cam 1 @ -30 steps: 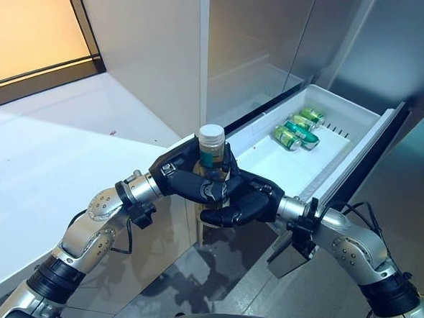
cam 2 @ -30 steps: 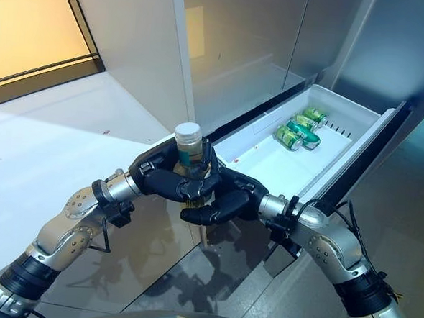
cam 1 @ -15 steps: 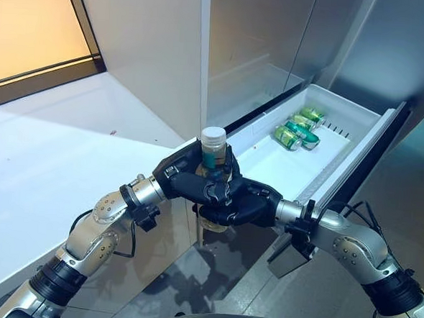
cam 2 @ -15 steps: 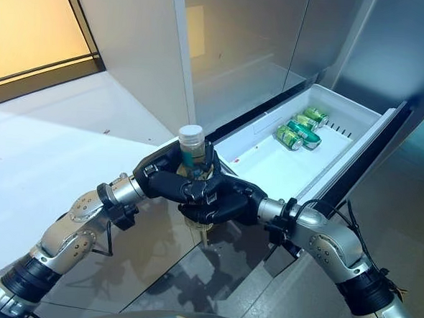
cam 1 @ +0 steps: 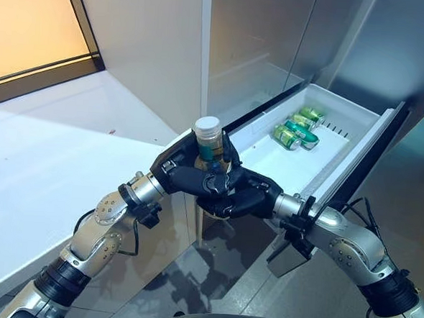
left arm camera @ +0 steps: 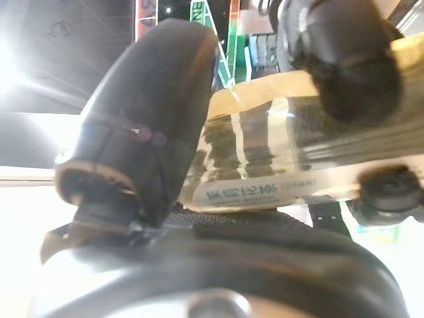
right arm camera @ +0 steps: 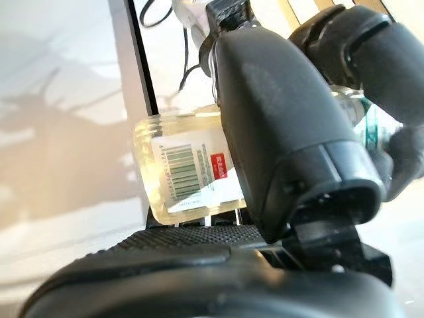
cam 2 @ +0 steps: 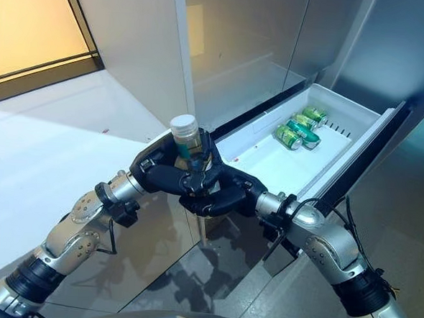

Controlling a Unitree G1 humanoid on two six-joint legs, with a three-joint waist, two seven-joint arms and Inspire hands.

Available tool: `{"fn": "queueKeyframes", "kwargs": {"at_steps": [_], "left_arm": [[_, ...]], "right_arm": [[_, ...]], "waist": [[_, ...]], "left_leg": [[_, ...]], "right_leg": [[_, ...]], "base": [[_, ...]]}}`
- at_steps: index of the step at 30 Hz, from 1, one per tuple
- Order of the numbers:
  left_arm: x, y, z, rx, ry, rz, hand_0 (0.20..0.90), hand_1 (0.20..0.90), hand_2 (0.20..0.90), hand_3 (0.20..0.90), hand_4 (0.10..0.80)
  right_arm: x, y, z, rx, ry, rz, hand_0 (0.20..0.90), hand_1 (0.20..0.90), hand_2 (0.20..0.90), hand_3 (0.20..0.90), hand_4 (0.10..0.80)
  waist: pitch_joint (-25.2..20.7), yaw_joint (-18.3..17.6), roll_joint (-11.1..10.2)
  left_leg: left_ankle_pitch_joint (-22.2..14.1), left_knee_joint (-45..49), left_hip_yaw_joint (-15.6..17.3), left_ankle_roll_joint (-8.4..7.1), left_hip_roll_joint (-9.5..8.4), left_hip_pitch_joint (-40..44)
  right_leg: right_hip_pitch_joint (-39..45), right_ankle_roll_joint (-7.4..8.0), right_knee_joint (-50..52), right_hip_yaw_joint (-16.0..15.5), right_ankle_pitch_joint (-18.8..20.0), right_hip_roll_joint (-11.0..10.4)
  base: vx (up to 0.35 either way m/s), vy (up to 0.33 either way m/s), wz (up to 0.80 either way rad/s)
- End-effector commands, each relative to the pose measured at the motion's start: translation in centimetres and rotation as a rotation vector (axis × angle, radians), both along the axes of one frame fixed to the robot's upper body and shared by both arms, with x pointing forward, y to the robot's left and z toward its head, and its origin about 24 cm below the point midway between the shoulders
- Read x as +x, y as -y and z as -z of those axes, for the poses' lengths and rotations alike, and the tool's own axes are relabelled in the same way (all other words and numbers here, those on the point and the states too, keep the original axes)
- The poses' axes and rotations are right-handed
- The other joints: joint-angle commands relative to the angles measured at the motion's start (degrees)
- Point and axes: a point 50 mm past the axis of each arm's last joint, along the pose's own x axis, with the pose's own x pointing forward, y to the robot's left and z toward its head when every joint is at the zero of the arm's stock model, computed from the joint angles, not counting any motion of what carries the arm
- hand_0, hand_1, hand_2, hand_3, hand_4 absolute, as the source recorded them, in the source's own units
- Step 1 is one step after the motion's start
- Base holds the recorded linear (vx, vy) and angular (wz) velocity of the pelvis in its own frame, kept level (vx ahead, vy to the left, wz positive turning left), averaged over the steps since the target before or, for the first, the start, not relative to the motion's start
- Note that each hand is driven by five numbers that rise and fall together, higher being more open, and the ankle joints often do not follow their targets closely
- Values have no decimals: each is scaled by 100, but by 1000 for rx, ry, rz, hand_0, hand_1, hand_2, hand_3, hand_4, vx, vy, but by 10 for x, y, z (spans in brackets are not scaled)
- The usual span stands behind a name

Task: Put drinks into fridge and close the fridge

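Note:
A clear bottle with a white cap and a green label stands upright between my two hands, in front of the open fridge drawer. My left hand is curled round its upper body. My right hand is curled round its lower part from the other side. The left wrist view shows the bottle under my thumb. The right wrist view shows its pale base against my palm, under my thumb. Green cans lie at the far end of the white drawer.
A white counter runs along the left. The fridge's steel front rises behind the drawer. The drawer's dark front panel juts out to the right over the grey floor.
My right hand has closed round the bottle's lower part from below. Both hands have then shifted the bottle a little up and to the left.

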Motion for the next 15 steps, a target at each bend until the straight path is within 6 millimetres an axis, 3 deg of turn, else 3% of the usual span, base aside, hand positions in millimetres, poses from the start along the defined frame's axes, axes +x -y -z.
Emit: {"fn": "queueKeyframes", "kwargs": {"at_steps": [1,7,15], "left_arm": [[-10,16,-95,-275,529,37,900,900,900,900,800],[-3,8,-96,-233,517,-92,900,900,900,900,800],[6,1,-74,-187,364,-103,900,900,900,900,800]], "right_arm": [[35,22,-81,-99,555,257,300,300,300,200,100],[52,62,-139,-402,915,568,300,300,300,200,100],[61,107,-167,-561,1042,847,300,300,300,200,100]], "waist": [[-426,1,-80],[-426,57,-95],[-413,211,-124]], "left_leg": [[-387,7,-83,41,12,-9],[-376,7,-150,39,4,-28],[-367,7,-273,36,5,-44]], "right_leg": [[-268,271,81,-293,345,-12],[-294,230,128,-273,340,12],[-275,199,143,-341,312,17]], "base": [[0,0,0],[0,0,0],[9,-2,3]]}}
